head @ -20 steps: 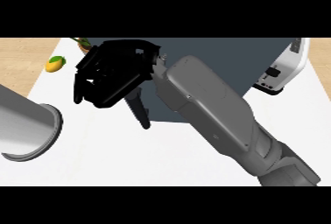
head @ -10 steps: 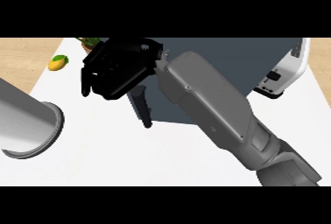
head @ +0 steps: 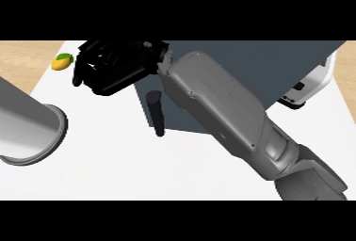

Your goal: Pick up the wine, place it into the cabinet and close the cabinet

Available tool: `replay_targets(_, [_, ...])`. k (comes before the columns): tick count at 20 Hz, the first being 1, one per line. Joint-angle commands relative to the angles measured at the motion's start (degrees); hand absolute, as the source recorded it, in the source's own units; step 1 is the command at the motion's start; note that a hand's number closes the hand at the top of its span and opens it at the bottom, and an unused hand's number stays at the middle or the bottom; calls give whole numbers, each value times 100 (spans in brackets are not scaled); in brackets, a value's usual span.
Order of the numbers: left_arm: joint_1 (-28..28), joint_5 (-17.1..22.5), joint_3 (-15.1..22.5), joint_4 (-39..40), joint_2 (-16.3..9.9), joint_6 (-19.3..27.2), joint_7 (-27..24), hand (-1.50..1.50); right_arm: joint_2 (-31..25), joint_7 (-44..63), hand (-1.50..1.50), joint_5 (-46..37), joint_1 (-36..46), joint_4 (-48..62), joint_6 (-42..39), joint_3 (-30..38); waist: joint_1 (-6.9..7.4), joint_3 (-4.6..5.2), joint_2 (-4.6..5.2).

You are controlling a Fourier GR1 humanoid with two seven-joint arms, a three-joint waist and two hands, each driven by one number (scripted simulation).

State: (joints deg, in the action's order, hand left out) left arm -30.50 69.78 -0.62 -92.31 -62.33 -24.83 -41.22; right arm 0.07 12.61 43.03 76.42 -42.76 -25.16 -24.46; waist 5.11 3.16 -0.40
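One view only, from head height, looking steeply down onto the white tabletop (head: 125, 164). It sits close in: the big grey right forearm (head: 230, 117) rises from the lower right, filling the middle, with the dark blue-grey box-shaped cabinet (head: 278, 61) at the far edge.

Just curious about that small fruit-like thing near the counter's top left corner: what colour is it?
Yellow-orange with a green patch, best seen in the head view: the small fruit beside the right hand.

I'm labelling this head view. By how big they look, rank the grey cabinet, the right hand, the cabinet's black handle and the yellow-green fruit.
1. cabinet
2. right hand, though it is nearer the camera, so unsure
3. black handle
4. yellow-green fruit
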Motion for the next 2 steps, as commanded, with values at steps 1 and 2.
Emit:
replay_targets(1, [84, -130, 62, -93, -17, -82, 23, -150, -873, -379, 150, -124, -215, 520, 318, 489, -414, -308, 182])
replay_targets(2, [91, -113, -19, -77, 21, -117, -53, -150, -943, -437, 150, -105, -181, 550, 367, 497, -392, -304, 184])
